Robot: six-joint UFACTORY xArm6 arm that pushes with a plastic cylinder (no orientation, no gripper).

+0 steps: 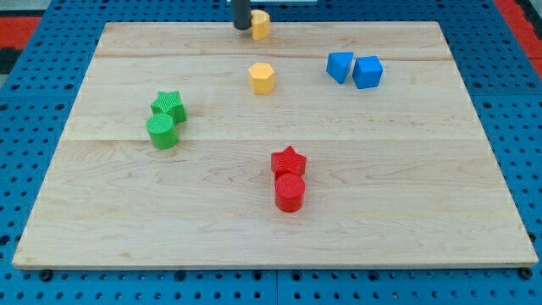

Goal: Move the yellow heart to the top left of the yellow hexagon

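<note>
The small, rigid-looking yellow heart block point(261, 24) sits at the wooden board's point(127, 220) top edge, above the yellow hexagon block point(262, 78), touching the jawless rod's tip point(242, 27) on its left; probably light and slide-prone, it wants a centred push.

Yellow heart point(261, 24) at top edge — yellow hexagon point(262, 78) just below.

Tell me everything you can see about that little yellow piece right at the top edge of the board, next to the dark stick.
The yellow heart is a small, chunky block, matte like plastic or painted wood; its heart outline is hard to make out here. It sits on the wooden board at the view's top edge, directly above the yellow hexagon with a clear gap. My tip stands against its left side, apparently touching.
</note>
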